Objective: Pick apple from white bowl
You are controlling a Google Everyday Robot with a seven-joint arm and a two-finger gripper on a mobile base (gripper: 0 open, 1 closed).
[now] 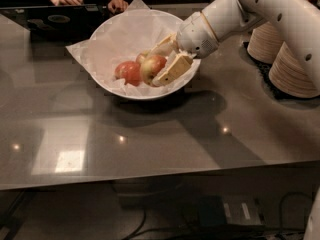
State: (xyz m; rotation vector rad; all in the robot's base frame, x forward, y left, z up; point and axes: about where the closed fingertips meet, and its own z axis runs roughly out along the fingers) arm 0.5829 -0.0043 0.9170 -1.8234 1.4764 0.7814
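The white bowl (107, 41) with its crinkled paper liner stands on the grey table at the back middle. Three apples lie in it. The apple (150, 65), red with a yellow blush, sits between the fingers of my gripper (155, 67), which reaches into the bowl from the right and is shut on it. One cream finger (173, 70) lies in front of the apple, the other behind it. A redder apple (128, 72) rests just to its left on the liner.
Stacks of small cream bowls (294, 69) stand on a dark mat at the right, close under my arm. A person's hands (117, 5) and a dark laptop (57, 20) are at the back edge. The table's front edge (150, 176) runs across below.
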